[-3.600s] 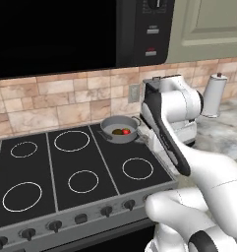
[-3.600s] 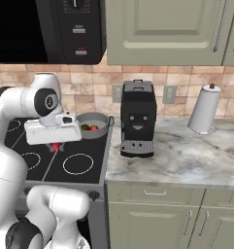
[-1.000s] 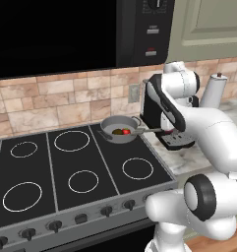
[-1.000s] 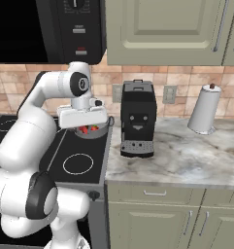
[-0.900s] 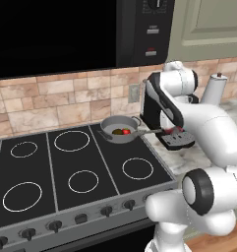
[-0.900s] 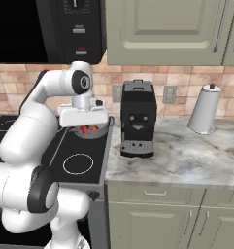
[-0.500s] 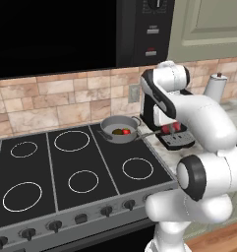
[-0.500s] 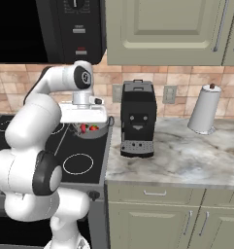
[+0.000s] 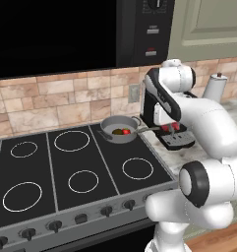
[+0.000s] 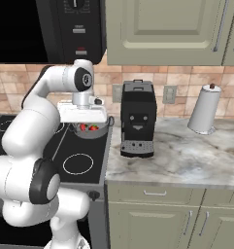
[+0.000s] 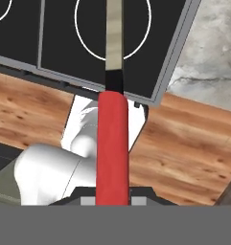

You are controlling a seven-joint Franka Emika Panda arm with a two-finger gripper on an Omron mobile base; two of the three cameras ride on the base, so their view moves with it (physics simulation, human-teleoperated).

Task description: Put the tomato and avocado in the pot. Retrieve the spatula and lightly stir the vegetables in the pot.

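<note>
The pincer point(image 11: 112, 198) is clamped on the spatula's point(image 11: 112, 143) red handle, low in the hand view's centre. The pot point(image 9: 118, 132) sits mid-frame on the stove point(image 9: 71, 167), with the tomato point(image 9: 126, 131) and avocado point(image 9: 118, 131) inside.

Rendered scene, even diffuse light, no single source evident. Base views moderately bright; microwave door point(image 9: 51, 34) flat black, no reflections. Arm shell shows soft shading, w/ faint highlights. Shadows weak, barely any beneath the pot point(image 9: 119, 131). Hand view sharp throughout; spatula point(image 11: 112, 143) running up from the jaws uniformly lit. No blur, glare or edge distortion.
</note>
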